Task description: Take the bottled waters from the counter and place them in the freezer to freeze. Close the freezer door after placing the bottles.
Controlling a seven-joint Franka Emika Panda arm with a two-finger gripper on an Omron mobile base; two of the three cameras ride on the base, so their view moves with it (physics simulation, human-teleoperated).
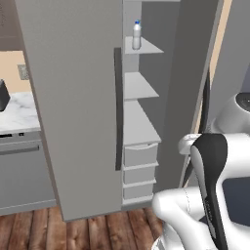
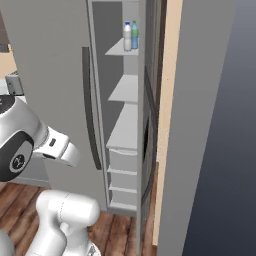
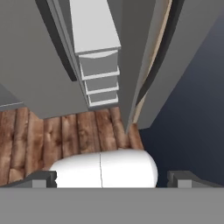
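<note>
The freezer (image 1: 146, 88) stands open, and both bottled waters are inside it on the top white shelf (image 2: 120, 49). In the right base view the white bottle (image 2: 127, 36) with its blue cap stands upright, and the blue bottle (image 2: 135, 34) with the green cap stands just beside it, on its right. In the left base view the white bottle (image 1: 137, 35) shows on that same shelf, near the front. The two shelves under it are bare, and three white drawers (image 1: 140, 155) sit below them.

The freezer door (image 1: 78, 107) is a tall grey panel on the right. It has a long dark handle (image 1: 117, 107) running down its edge. The door does not cover the shelves, so it is not shut.

A bit of the white marble worktop (image 1: 17, 112) shows at the far left of the left base view.

In the hand view the claw (image 3: 112, 178) points down at the brown wood floor (image 3: 65, 131) in front of the freezer. Its two dark tips (image 3: 41, 178) stand far apart, as wide as they go. There is nothing between them, so the claw holds nothing. The drawers (image 3: 100, 78) show near the top of this view too.
</note>
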